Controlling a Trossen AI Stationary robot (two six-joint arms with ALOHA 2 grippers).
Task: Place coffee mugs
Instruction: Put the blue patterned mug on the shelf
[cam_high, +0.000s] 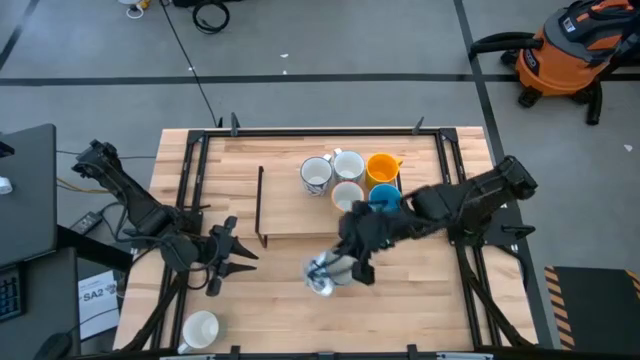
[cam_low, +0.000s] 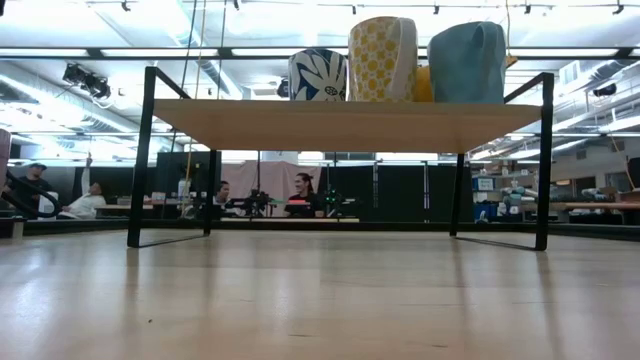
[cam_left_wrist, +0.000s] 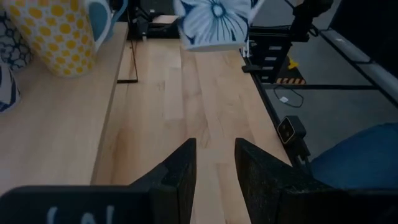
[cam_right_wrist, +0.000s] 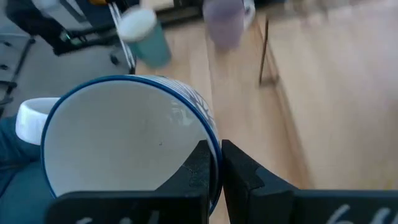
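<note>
Beside the shelf (cam_high: 290, 215): right gripper (cam_right_wrist: 214, 165) pinches blue-flower mug (cam_right_wrist: 124, 149) by its rim.
Thin rim grip may slip w/ tilt; left gripper (cam_left_wrist: 214, 163) open, idle nr shelf.

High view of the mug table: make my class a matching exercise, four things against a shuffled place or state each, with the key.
Things
1. blue-rimmed mug
2. orange-yellow mug
3. lone white mug
4. left gripper

Places or states
A. stands on the raised shelf among other mugs
B. fingers open, holding nothing
C. pinched at the rim by the right gripper
D. on the table near the left arm, off the shelf

Pairs: 1-C, 2-A, 3-D, 4-B
</note>
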